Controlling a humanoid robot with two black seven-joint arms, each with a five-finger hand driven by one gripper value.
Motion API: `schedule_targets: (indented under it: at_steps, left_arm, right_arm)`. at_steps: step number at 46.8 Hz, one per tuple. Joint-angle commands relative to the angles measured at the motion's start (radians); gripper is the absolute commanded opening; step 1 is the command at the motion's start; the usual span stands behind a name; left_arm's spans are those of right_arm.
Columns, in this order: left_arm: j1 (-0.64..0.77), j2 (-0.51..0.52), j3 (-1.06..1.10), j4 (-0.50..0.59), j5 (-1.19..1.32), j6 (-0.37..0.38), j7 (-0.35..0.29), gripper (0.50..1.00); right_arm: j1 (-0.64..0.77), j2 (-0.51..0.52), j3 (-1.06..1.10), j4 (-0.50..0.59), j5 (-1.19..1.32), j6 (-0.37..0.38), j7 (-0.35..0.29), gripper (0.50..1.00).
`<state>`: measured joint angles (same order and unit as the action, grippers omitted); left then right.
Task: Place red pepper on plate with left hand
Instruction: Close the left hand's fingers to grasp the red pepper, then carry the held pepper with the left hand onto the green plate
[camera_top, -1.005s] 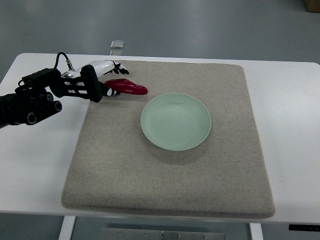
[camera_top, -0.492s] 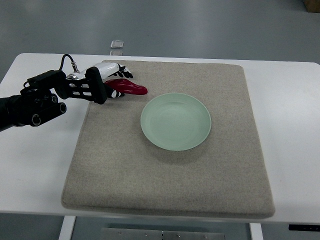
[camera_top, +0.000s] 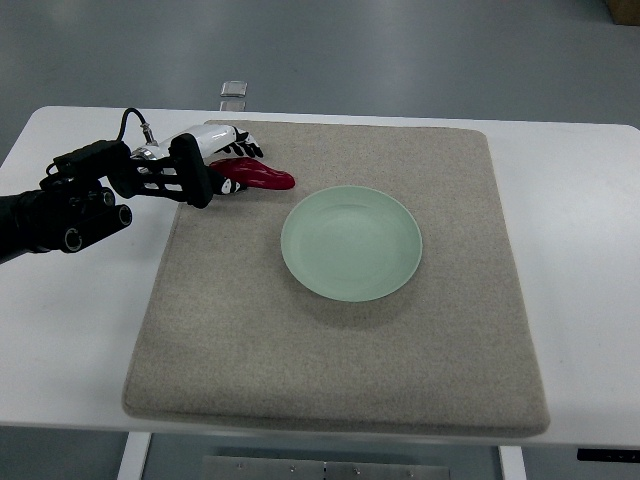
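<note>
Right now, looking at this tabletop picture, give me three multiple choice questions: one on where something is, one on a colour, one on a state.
1. Where does the glossy red pepper lie?
A. on the plate
B. on the grey felt mat, up-left of the plate
C. on the bare white table

2. What colour is the round plate?
A. pale green
B. blue
C. yellow

3. What is on the plate?
A. nothing
B. the pepper
C. a spoon

Answers:
1 B, the pepper sits on the mat near its upper-left corner, with the white-and-black left hand closing around its left end.
2 A, the plate is a light mint green.
3 A, its surface is bare, so the pepper is not yet placed.
</note>
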<state>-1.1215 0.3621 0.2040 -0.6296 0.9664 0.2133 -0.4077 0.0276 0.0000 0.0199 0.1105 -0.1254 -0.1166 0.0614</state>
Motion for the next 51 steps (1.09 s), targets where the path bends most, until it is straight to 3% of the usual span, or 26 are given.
schedule_targets:
  at_steps: [1,11,21,27,32,51]
  left_arm:
    - [0.0,0.0,0.0,0.001,0.0,0.0,0.0,0.711]
    - [0.0,0.0,-0.001,0.001,0.0,0.0,-0.002,0.703]
    - [0.0,0.0,-0.001,0.001,0.0,0.0,-0.003,0.66]
    - [-0.001,-0.002,0.0,-0.001,0.0,-0.002,-0.005,0.557]
    - [-0.001,-0.002,0.0,-0.001,0.001,-0.002,-0.007,0.5]
    - [-0.001,-0.006,-0.003,-0.001,0.014,0.008,-0.008,0.5]
  right_arm:
    - [0.0,0.0,0.0,0.0,0.0,0.0,0.0,0.928]
    - [0.0,0.0,0.0,0.0,0.0,0.0,0.0,0.928]
    - [0.0,0.0,0.0,0.0,0.0,0.0,0.0,0.928]
    - [0.0,0.0,0.0,0.0,0.0,0.0,0.0,0.928]
    - [0.0,0.0,0.0,0.0,0.0,0.0,0.0,0.928]
    - [0.0,0.0,0.0,0.0,0.0,0.0,0.0,0.928]
